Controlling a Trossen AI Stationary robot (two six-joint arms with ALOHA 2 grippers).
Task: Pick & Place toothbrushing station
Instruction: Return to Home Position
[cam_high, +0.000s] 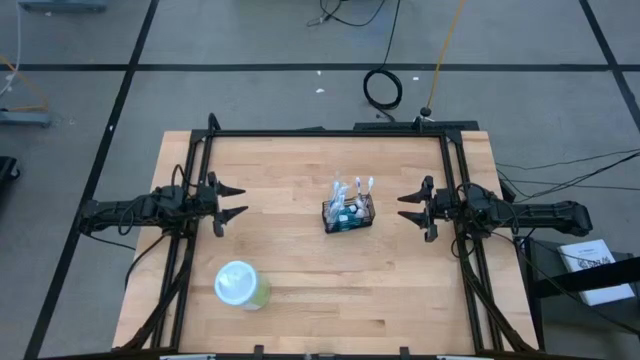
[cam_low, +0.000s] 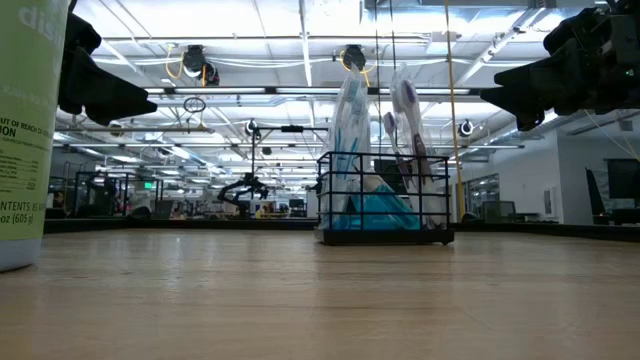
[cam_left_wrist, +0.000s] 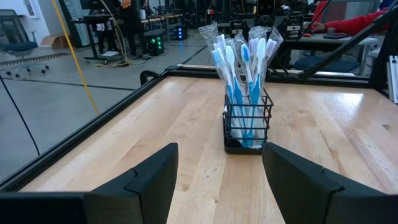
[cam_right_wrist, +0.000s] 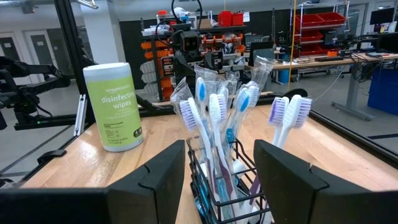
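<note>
On the pale wooden table (cam_high: 300, 260), edged by a black metal frame (cam_high: 330, 132), the toothbrushing station (cam_high: 348, 216) stands right of centre, nearer the right arm than the left. The boards around it are bare. A green canister of disinfecting wipes (cam_high: 240, 285) stands upright near the front left corner, well apart from it. Around the table lies grey floor crossed by dark lines, with a coil of black cable (cam_high: 382, 88) beyond the far edge. The level view looks into a large workshop under rows of ceiling lights.

That view cuts the canister off at the picture's edge, so its label reads only in part. The toothbrushes (cam_left_wrist: 244, 62) are in clear wrappers and overlap, so their number is hard to tell.

The station's long axis runs across the table from one arm toward the other, a narrow end facing each wrist camera. The brushes stand in it heads up.

The left gripper (cam_high: 245, 200) hangs at the left edge and the right gripper (cam_high: 401, 207) at the right, both with fingers spread apart, grasping nothing.
</note>
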